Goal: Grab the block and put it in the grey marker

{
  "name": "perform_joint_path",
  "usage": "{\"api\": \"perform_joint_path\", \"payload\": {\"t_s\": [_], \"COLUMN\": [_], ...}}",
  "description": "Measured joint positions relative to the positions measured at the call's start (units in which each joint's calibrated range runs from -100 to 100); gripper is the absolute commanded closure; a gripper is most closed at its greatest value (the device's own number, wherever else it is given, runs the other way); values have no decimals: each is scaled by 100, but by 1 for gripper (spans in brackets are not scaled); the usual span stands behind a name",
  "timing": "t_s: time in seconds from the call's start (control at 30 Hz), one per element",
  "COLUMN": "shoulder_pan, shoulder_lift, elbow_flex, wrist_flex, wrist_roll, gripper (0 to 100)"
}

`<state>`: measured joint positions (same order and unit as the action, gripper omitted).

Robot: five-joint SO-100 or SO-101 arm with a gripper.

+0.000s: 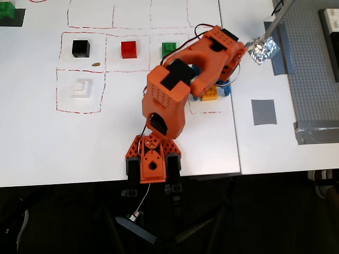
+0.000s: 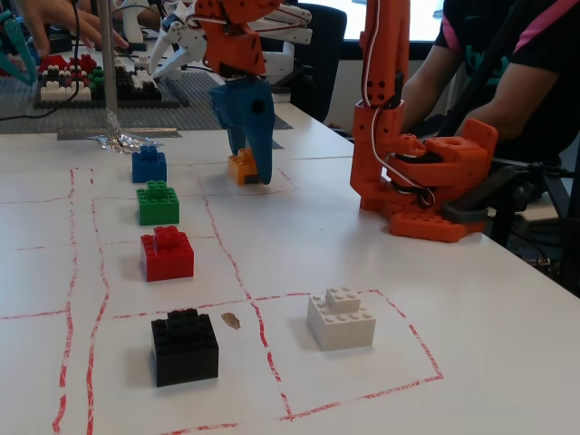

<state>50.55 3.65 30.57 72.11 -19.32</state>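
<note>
Blue fingers (image 2: pixel 257 149) stand at the block (image 2: pixel 241 167) in the fixed view, one on each side of it as far as I can see from here, but whether they are pressed onto it or merely standing beside it I cannot tell. That block, the orange-yellow one, sits on the white table (image 2: pixel 507 326) inside a red-drawn square, and in the overhead view it (image 1: pixel 210 94) peeks out from under the arm. Reading the overhead view from left to right, I pass the black cube (image 1: pixel 80 48), the white cube (image 1: pixel 81 88), the red cube (image 1: pixel 128 50) and the green cube (image 1: pixel 169 48), then the gripper (image 1: pixel 220 91) itself, then the grey marker (image 1: pixel 263 112) well apart to the right, across the seam between the tables. My worry is a shallow or off-centre grip: the studded brick could twist out or drop on the way over. I also think a low sweep could catch that seam, and the foil ball (image 1: pixel 263 50) lies near the path.
</note>
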Motion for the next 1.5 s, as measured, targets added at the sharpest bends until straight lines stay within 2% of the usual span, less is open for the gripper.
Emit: {"api": "perform_joint_path", "payload": {"t_s": [0.17,0.23,0.37,0.53,0.63,0.77,1.0,1.23,1.5], "shoulder_pan": [40,60,60,60,60,140,618,1416,2283], "shoulder_lift": [-9,-17,-69,-69,-77,-223,-902,-1092,-421], "elbow_flex": [54,54,36,45,45,45,63,9,-2020], "wrist_flex": [-209,-217,-217,-209,-153,-169,-241,-193,-137], "wrist_roll": [34,34,73,137,376,933,2589,3961,4982], "gripper": [71,83,97,100,100,100,100,100,100]}}
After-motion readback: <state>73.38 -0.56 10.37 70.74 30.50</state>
